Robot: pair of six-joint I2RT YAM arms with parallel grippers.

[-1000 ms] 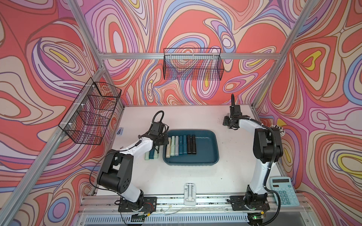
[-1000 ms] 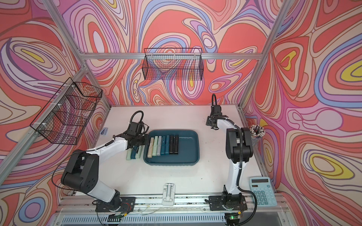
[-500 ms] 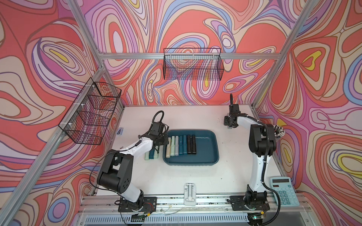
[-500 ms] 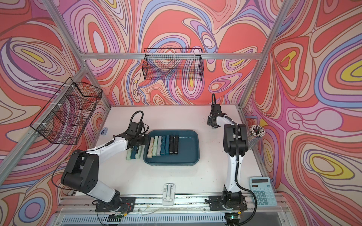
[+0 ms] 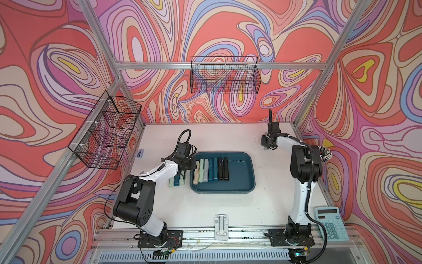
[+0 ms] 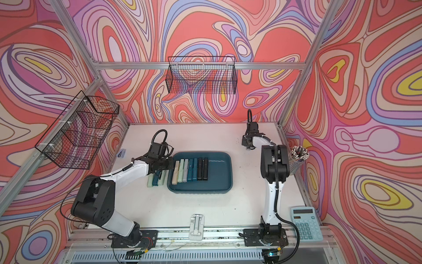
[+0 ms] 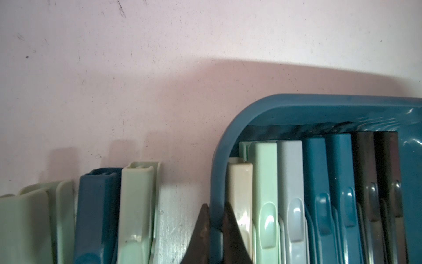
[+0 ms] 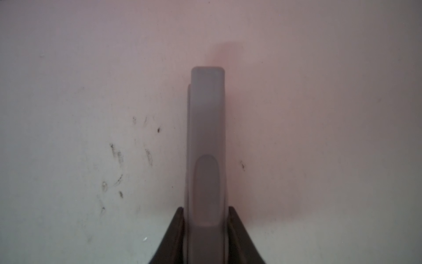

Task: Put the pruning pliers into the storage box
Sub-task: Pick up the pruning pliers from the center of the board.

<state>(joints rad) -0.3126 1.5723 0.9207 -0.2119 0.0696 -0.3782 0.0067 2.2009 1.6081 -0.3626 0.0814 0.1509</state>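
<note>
Pruning pliers (image 5: 211,170) in three spots on white desk (image 5: 228,205). Mid-desk, dark teal storage box (image 5: 242,182), seven lined up side by side in its left half: cream, pale green, grey, two teal, two black. Just outside box's left wall, loose batch (image 5: 177,180) flat on desk, pale green and teal, maybe three, count hard to read. Far right rear, single grey one (image 8: 206,114) clamped between fingers of right end effector (image 8: 206,212), both sides touched. Left end effector (image 7: 215,212) pinched on box's left rim, one finger inside beside cream bar, one outside.
</note>
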